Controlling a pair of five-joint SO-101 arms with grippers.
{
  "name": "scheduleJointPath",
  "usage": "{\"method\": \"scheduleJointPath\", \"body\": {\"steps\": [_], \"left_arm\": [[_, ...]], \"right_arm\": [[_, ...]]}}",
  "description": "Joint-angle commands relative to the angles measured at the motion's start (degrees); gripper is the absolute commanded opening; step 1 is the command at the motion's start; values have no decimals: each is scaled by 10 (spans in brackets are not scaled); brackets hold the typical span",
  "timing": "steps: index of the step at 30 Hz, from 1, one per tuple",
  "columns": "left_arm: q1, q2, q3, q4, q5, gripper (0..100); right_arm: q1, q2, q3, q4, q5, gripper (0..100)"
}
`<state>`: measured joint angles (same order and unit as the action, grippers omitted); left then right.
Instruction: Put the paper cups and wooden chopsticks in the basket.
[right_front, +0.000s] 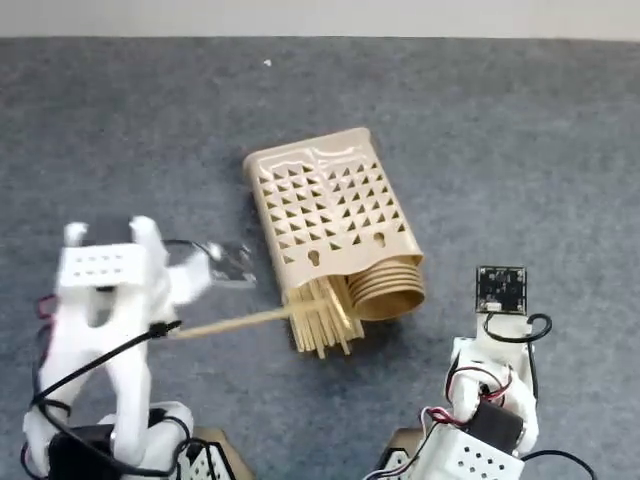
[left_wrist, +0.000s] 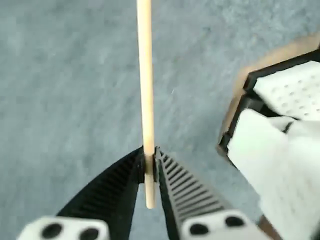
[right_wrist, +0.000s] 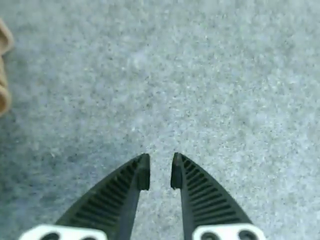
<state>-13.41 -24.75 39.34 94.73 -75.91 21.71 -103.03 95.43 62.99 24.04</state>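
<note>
Left claw (left_wrist: 149, 159) pinches chopstick (left_wrist: 145, 75), long axis toward basket (right_front: 330, 200).

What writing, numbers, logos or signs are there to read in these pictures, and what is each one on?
No text can be read in any view.
basket: cut-out holes, no label or print.
paper cups: plain, no print visible.
chopsticks: bare wood, no marking.
small black board on an arm: any marks on it are too small to read.
</note>
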Motion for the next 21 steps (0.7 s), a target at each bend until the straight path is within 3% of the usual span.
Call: {"method": "scheduleJointPath", "body": {"steps": [1,7,13,17,21], "left_arm": [[-73,-8,-114,59,-266,4],[-92,-8,-89,61,-267,4],[-47,-65,15,62,-211,4],[36,-144,78,62,-118,4],[123,-199,88,62,24,4]], "right_arm": [[5,-5,72,-10,5,88],[5,-5,72,-10,5,88],[5,-5,72,-10,5,88],[-10,-5,72,-9,5,88],[-10,-5,72,-9,5,88]]}}
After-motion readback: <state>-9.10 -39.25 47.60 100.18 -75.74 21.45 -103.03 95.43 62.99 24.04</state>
